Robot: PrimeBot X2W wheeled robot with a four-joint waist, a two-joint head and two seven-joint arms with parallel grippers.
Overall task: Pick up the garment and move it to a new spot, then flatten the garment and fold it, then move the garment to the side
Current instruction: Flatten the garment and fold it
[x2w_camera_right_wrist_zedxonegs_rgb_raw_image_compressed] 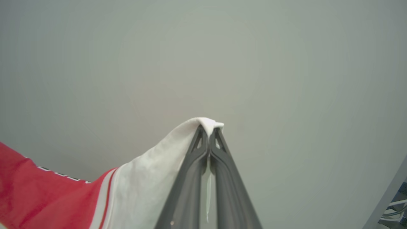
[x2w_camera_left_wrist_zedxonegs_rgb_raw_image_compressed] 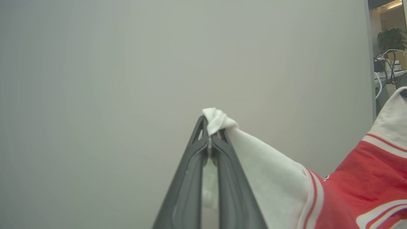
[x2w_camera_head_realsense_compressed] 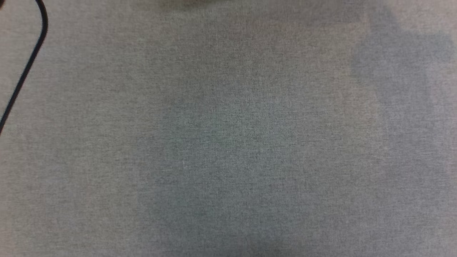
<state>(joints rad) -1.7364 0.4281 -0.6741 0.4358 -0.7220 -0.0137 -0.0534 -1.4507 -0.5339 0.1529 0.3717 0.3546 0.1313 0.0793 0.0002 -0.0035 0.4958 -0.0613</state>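
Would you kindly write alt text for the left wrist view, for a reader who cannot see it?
The left gripper, shut, pinches the white sleeve tip of the garment, a red jersey that drapes off to the right. A plain pale surface lies behind.

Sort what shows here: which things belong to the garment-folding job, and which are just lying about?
Job in hand:
- garment
- left gripper, shut on white sleeve cloth
- right gripper, shut on white sleeve cloth

Lying about:
- black cable, upper left of the head view
- potted plant, far background
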